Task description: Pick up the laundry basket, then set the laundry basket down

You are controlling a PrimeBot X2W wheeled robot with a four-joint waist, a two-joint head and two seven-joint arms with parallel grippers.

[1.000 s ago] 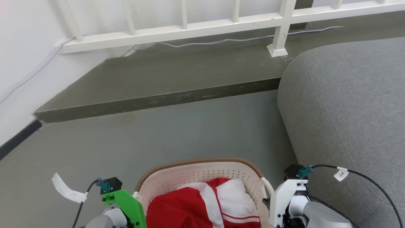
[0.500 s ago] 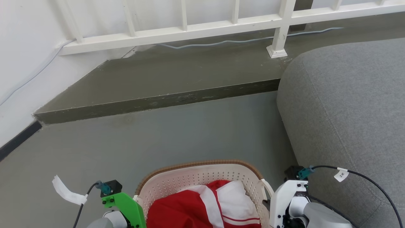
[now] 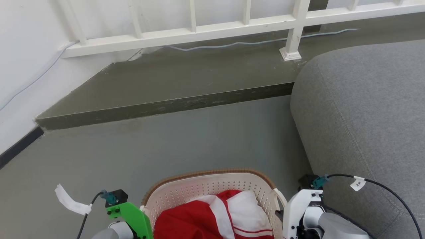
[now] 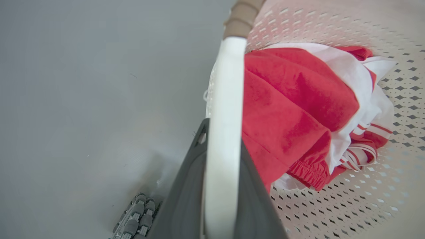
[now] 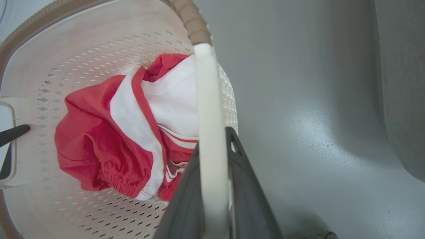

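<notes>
Laundry basket (image 3: 206, 184) slung between my claws
Left gripper (image 4: 221, 141) and right gripper (image 5: 212, 144) each pinching a side handle (image 4: 229, 83), floor (image 3: 199, 139) directly underneath.

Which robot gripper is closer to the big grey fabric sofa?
Right. The right gripper clamps the cream perforated plastic laundry basket's handle on the side next to the sofa. The left gripper clamps the opposite handle, with the basket between it and the sofa.

Legible marking, one item. A small white tag (image 3: 358, 183) is hanging on the black cable (image 3: 342, 175) at the lower right of the head view. It is showing "2" followed by one small character, possibly "米", which is too small to confirm.
</notes>
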